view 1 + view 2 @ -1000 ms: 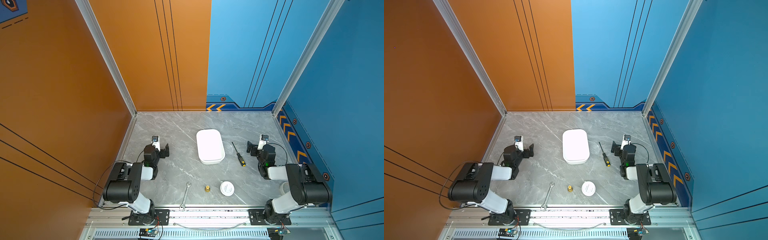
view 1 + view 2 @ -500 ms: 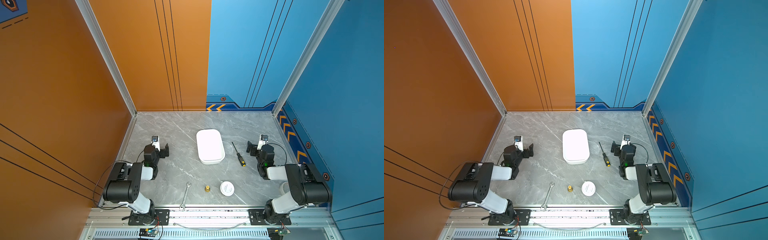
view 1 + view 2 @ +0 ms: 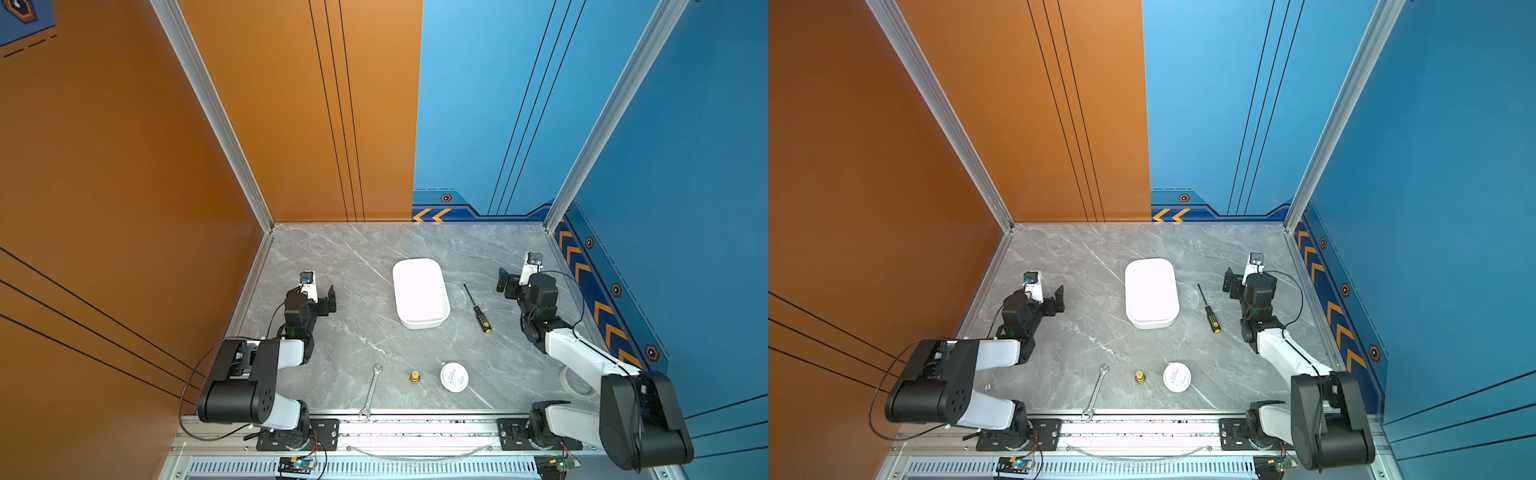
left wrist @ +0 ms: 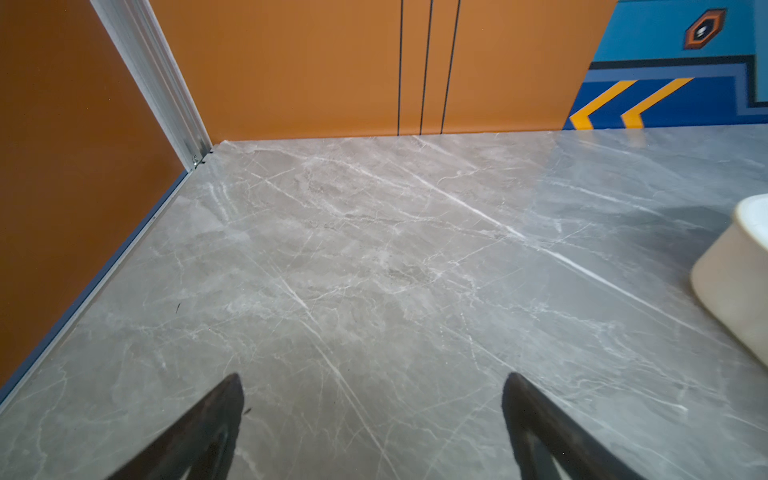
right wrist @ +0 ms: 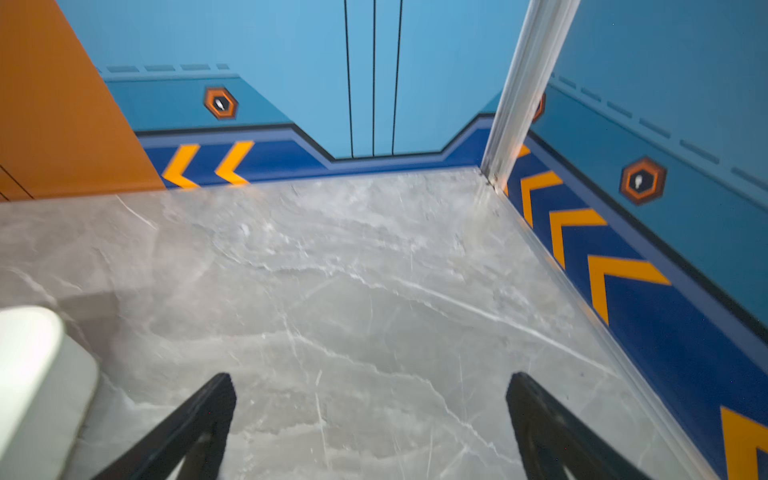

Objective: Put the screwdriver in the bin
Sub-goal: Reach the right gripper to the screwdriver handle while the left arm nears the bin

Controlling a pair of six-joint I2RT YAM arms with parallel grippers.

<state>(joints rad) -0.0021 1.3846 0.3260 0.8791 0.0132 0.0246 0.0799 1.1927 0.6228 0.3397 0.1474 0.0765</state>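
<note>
Grey marble table (image 3: 353, 257) w/ white bin (image 3: 422, 322) near centre. L gripper (image 4: 374, 378) & R gripper (image 5: 371, 376) low over table either side, jaws wide apart. Screwdriver (image 3: 478, 309) flat on table btwn bin & R gripper, outside bin.

bin (image 4: 744, 286) cut off by the left wrist view's edge, blurred and cropped in the right wrist view, tin (image 3: 454, 376) label too small to read
</note>
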